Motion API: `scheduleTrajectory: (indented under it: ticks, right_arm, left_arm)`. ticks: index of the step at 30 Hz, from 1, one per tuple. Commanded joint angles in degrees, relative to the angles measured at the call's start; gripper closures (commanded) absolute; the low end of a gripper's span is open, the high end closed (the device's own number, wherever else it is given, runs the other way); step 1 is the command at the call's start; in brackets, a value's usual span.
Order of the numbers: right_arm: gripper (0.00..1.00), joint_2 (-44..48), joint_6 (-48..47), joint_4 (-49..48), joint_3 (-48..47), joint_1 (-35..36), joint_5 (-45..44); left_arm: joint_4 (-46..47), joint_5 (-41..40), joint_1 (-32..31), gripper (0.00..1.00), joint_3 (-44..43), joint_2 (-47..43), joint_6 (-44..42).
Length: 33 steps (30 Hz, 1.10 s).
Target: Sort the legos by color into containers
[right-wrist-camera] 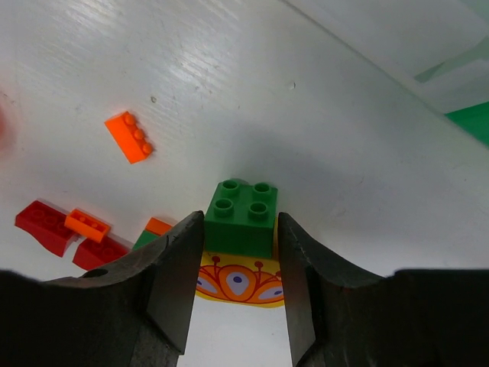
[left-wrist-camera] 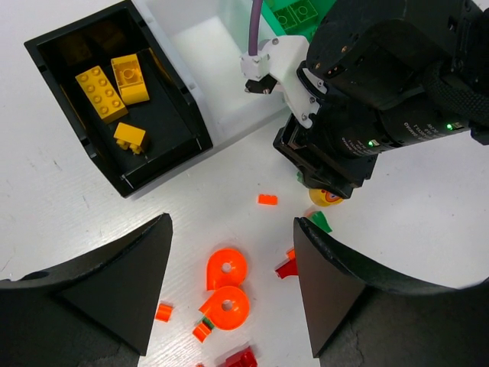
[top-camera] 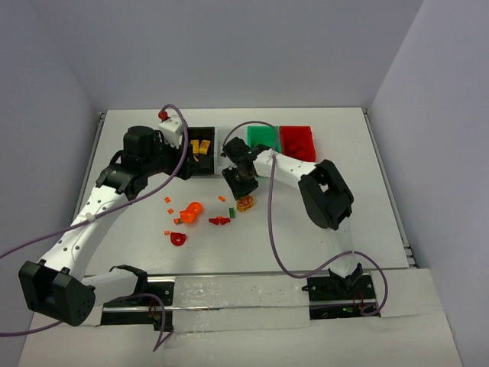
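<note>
My right gripper [right-wrist-camera: 241, 222] is down at the table with its fingers against both sides of a green brick [right-wrist-camera: 241, 214]. That brick sits on a yellow patterned piece [right-wrist-camera: 241, 283]. The top view shows this gripper [top-camera: 241, 195] just in front of the bins. My left gripper [left-wrist-camera: 231, 229] hangs open high by the front-left corner of the black bin and touches nothing. The black bin [left-wrist-camera: 99, 164] holds yellow bricks [left-wrist-camera: 114, 84]. Beside it stand the white bin [left-wrist-camera: 206, 69], the green bin [top-camera: 262, 136] and the red bin [top-camera: 298, 141].
Loose legos lie in front of the bins: a small orange brick [right-wrist-camera: 128, 136], red pieces [right-wrist-camera: 50, 222], an orange-and-green bit [right-wrist-camera: 153, 229] and more red pieces [top-camera: 178, 238]. The right arm [left-wrist-camera: 382, 99] reaches across just behind the pile. Purple cables loop over the table.
</note>
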<state>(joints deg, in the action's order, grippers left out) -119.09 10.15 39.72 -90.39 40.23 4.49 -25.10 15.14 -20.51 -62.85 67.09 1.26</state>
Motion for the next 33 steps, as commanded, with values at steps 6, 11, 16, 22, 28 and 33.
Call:
scheduleTrajectory:
  ticks: [6,11,16,22,28,33]
  right_arm:
    - [0.46,1.07,-1.34,-0.2,0.93,-0.16,-1.84]
    - [0.6,1.22,-1.76,-0.04,1.27,0.29,-1.2]
    - [0.97,3.81,-2.42,0.11,1.05,0.64,3.21]
    - [1.0,14.38,-1.8,0.82,-4.12,-0.8,12.14]
    - [1.0,24.51,9.34,-9.23,-3.63,-5.86,12.17]
    - [1.0,27.5,19.55,-13.92,-2.58,-6.3,3.87]
  left_arm:
    - [-0.99,-0.73,0.3,0.26,-0.79,-1.34,-0.63]
    - [-1.04,-0.9,0.3,0.26,-0.56,-1.48,-0.64]
    - [-1.8,-0.64,0.3,0.26,-1.16,-1.79,-0.64]
    - [-3.34,8.87,0.39,0.19,-1.04,-4.6,-0.38]
    - [1.13,17.12,0.31,0.11,1.28,-6.78,5.68]
    - [6.11,15.18,0.21,0.07,-0.27,-4.59,12.21]
